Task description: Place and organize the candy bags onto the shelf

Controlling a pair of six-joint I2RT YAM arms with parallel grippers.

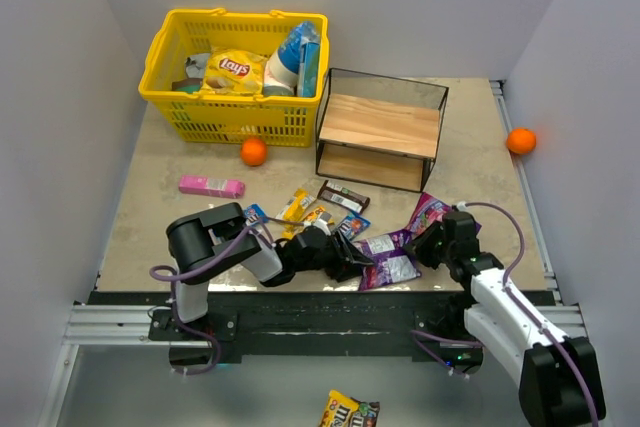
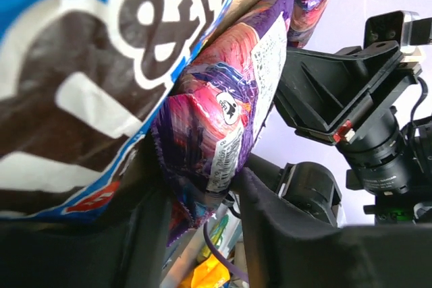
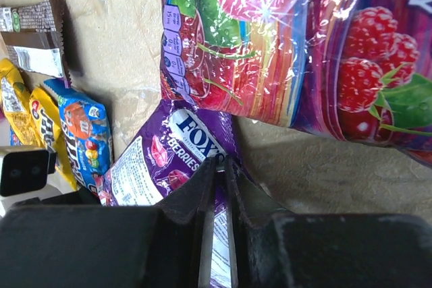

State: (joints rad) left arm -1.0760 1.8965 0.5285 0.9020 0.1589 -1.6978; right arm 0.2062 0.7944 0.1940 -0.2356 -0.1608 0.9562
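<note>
Purple foil is the thing to manage: the Fox's bag (image 1: 388,259) lies on the table on the near side of the shelf (image 1: 380,122), apart from it. The left gripper (image 2: 199,224) straddles its crumpled end beside a blue packet (image 2: 67,65), 1 finger on each side; I cannot tell whether it truly bites. The right gripper (image 3: 217,166) is pinched tight on the same bag's edge. Only 1 grip should carry it, so 1 should let go before the lift, then the bag should go flat onto the shelf's top board.

A robot lab test cell: plain white panel walls (image 1: 60,97) box in a beige marbled surface (image 1: 470,162). In front of the jaws, a slotted aluminium rail (image 1: 105,325) carries the black arm bases (image 1: 190,325).
</note>
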